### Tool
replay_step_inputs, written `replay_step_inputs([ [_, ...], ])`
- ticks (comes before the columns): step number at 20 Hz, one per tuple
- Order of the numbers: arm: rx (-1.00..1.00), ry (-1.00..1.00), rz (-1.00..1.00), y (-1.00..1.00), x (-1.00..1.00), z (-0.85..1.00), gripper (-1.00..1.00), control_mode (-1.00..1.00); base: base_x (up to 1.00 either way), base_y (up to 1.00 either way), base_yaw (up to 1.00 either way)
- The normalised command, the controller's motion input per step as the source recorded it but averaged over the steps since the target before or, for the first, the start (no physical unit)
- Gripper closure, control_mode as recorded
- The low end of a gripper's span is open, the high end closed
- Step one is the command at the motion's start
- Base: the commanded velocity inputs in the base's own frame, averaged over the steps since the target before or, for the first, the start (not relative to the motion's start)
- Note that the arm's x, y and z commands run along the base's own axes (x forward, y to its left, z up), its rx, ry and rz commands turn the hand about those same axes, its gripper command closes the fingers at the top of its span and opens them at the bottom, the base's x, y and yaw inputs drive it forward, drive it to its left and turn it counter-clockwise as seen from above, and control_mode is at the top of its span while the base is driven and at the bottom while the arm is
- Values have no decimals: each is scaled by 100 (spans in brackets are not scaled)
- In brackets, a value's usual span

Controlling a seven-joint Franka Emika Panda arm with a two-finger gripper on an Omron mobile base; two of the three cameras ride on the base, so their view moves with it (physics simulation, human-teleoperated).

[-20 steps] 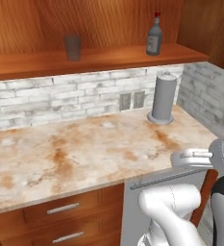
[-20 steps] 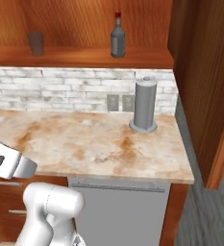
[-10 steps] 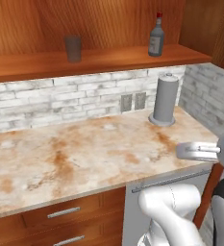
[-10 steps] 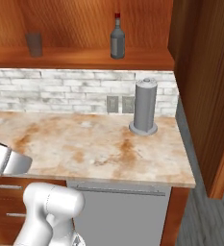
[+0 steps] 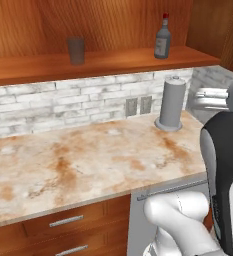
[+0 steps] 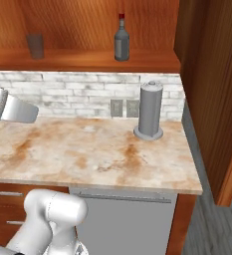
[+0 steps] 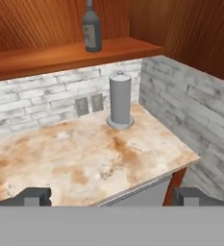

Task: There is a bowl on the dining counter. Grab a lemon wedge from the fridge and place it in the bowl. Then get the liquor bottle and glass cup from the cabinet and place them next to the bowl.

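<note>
up goes the arm since a moment ago, its end effector (image 7: 111,197) released above the bench (image 7: 84,163). liquor bottle (image 7: 91,28) and glass cup (image 5: 76,50) stand on the shelf (image 5: 103,62).

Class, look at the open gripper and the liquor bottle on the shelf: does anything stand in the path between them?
Nothing blocks it directly. The paper towel holder stands on the counter just below and in front of the liquor bottle, so the gripper should pass above it.

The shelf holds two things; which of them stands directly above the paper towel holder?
The liquor bottle, with its red cap. The glass cup stands far to the left on the same shelf, away from the paper towel holder.
</note>
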Motion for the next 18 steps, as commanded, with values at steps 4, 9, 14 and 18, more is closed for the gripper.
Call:
replay_step_inputs([
  [4,-7,-17,3,-18,85,29,-100,-100,0,0,0],
  [9,-9,-18,6,-26,86,-9,-100,-100,0,0,0],
  [14,-10,-28,10,-5,38,-41,-100,-100,0,0,0],
  [18,-6,-26,9,-3,9,11,-100,-100,0,0,0],
])
